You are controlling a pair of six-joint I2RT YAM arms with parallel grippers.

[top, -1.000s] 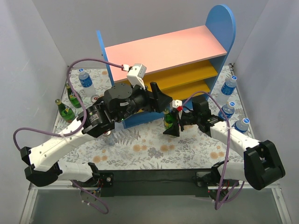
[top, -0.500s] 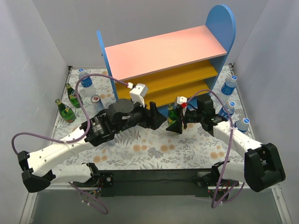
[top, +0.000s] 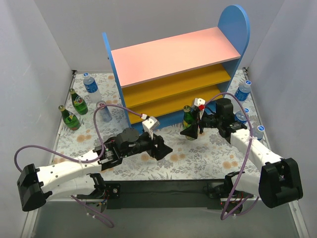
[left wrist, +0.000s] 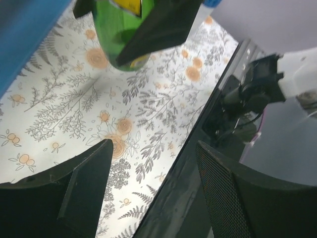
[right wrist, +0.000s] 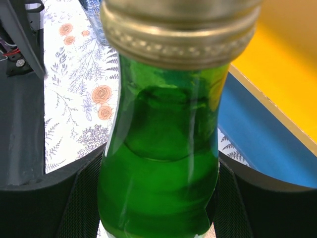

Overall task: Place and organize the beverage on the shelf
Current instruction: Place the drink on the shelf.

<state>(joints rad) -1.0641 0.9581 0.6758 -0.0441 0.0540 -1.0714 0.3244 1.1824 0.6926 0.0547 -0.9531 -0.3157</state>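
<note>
My right gripper [top: 192,125] is shut on a green glass bottle [top: 187,118] and holds it upright just in front of the shelf [top: 173,54], at its lowest tier. In the right wrist view the bottle [right wrist: 158,163] with its gold cap fills the space between my fingers [right wrist: 44,208]; the orange board [right wrist: 282,59] and blue base lie behind it. My left gripper [top: 162,147] hangs open and empty over the floral mat. From the left wrist view [left wrist: 153,191] the held bottle [left wrist: 116,34] shows ahead.
Two green bottles [top: 78,102] [top: 70,118] and a blue-labelled plastic bottle [top: 90,84] stand left of the shelf, with one more drink [top: 103,112] nearer its side panel. Three blue-labelled bottles [top: 242,90] [top: 241,115] [top: 257,132] stand at the right. The black front rail [left wrist: 198,148] runs below my left gripper.
My left arm has drawn back from the shelf front toward the near edge and lowered. My right gripper has carried the green bottle a little farther, closer to the shelf.
</note>
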